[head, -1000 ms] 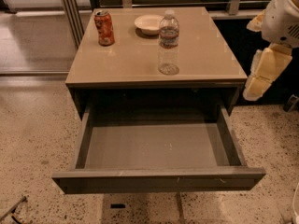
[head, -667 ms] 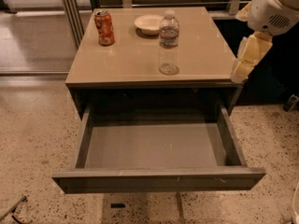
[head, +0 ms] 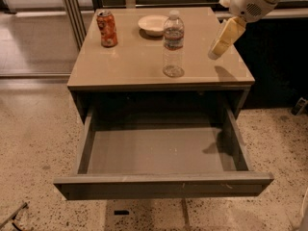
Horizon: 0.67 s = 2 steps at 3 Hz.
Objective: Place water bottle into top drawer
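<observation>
Camera view: clear ribbed plastic water bottle [head: 173, 42] upright on tan table [head: 130, 66].
Cream gripper [head: 216, 52] hovers nearby, apart; it is open and empty; wide grey top drawer [head: 163, 179] open.

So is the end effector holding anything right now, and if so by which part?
Nothing is held. The end effector hangs above the right side of the table, apart from the water bottle, which stands upright on it.

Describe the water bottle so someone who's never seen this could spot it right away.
Look at the tan table above the open drawer. Near its middle, beside the gripper hanging over the right edge, stands the water bottle. It is tall and clear with a white cap, unlike the orange soda can and white bowl behind.
</observation>
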### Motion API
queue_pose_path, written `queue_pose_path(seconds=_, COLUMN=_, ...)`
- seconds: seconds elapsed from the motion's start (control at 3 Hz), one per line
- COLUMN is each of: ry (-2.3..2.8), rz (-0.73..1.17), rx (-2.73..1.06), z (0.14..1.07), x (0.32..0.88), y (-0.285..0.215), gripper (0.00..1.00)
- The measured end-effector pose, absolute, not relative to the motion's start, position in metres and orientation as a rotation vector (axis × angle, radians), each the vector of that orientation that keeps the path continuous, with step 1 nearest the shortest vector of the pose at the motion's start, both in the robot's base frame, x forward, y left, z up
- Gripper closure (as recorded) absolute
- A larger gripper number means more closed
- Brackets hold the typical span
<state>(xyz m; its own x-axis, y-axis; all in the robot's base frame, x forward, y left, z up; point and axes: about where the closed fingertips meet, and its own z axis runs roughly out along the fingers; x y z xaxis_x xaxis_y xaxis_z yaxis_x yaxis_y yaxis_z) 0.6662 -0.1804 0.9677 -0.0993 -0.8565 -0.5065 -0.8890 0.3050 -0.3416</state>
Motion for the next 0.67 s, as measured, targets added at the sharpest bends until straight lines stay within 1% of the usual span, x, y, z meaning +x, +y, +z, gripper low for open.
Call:
queue_pose_path(seconds=0.33, ry=1.882, rz=0.182, rx=-1.486, z=0.97, x=0.691, y=-0.153, gripper=0.0)
queue_pose_path(seconds=0.67, ry=1.849, rz=0.282, rx=-1.461, z=0.969, x=0.699, y=-0.127, gripper=0.0)
